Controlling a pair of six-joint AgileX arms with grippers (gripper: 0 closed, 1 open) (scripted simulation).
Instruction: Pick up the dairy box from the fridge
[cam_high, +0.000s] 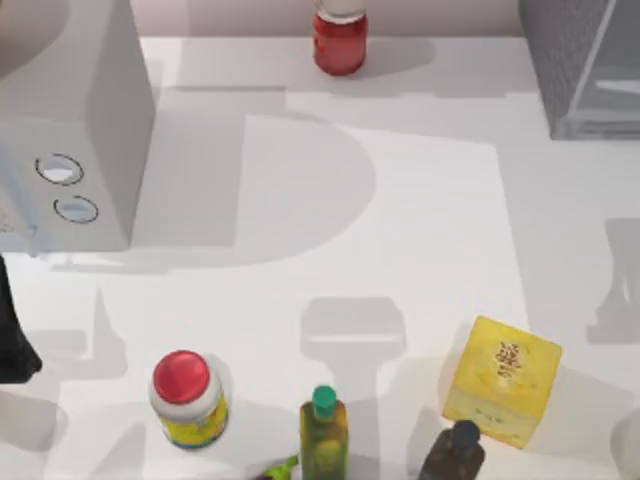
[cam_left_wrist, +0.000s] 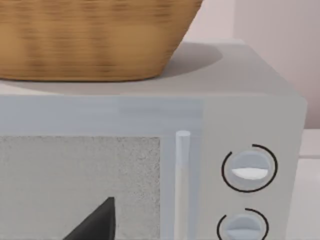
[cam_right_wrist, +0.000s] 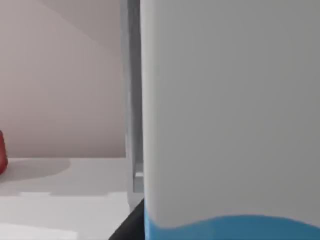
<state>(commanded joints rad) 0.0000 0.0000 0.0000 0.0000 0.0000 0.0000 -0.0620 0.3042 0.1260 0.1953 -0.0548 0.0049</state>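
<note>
The dairy box (cam_right_wrist: 230, 115) stands very close in the right wrist view, white above with a light-blue band low down. A dark part of my right gripper (cam_right_wrist: 131, 226) shows right against the carton's edge. The light frame of the fridge (cam_right_wrist: 131, 100) runs upright just behind it. From above, the fridge (cam_high: 575, 60) is the dark-grey speckled cabinet with a glassy panel at the table's back right corner. My left arm (cam_high: 12, 335) rests at the left edge, and my left gripper (cam_left_wrist: 95, 226) faces the white box.
A white box with two round dials (cam_high: 75, 120) stands at the back left, with a wicker basket (cam_left_wrist: 90, 40) on top. A red jar (cam_high: 340, 40) sits at the back middle. Along the front are a red-lidded jar (cam_high: 188, 400), green bottle (cam_high: 324, 435), dark bottle (cam_high: 455, 452) and yellow cube box (cam_high: 502, 380).
</note>
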